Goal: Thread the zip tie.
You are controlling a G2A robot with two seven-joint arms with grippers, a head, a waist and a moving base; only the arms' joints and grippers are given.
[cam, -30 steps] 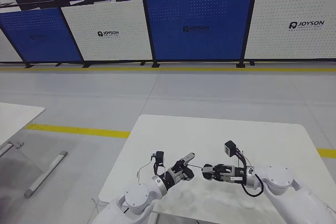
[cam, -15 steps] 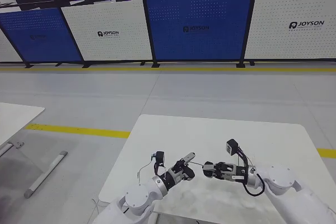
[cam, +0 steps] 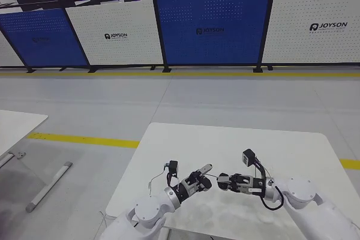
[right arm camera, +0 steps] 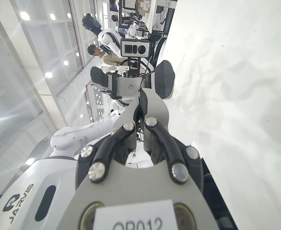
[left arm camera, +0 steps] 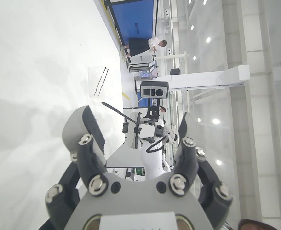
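My right gripper point(cam: 221, 180) hangs well above the white table point(cam: 228, 141) and is shut on a black zip tie point(left arm camera: 117, 113). The tie's free end juts out toward my left gripper point(cam: 203, 174). In the left wrist view, the left gripper point(left arm camera: 135, 116) is open, its fingers point(left arm camera: 90, 125) spread wide to either side of the tie's tip and apart from it. The right wrist view shows the right gripper point(right arm camera: 140, 96) pinched together, with the left gripper's two dark pads point(right arm camera: 164, 80) facing it a short way off.
Two spare black zip ties point(left arm camera: 102, 81) lie side by side on the table beyond the right gripper. The table's near edge runs just under both arms. Another white table point(cam: 12, 129) stands far left across the floor.
The left gripper has edged a little toward the right gripper and the tie's tip. The right arm has shifted only slightly.
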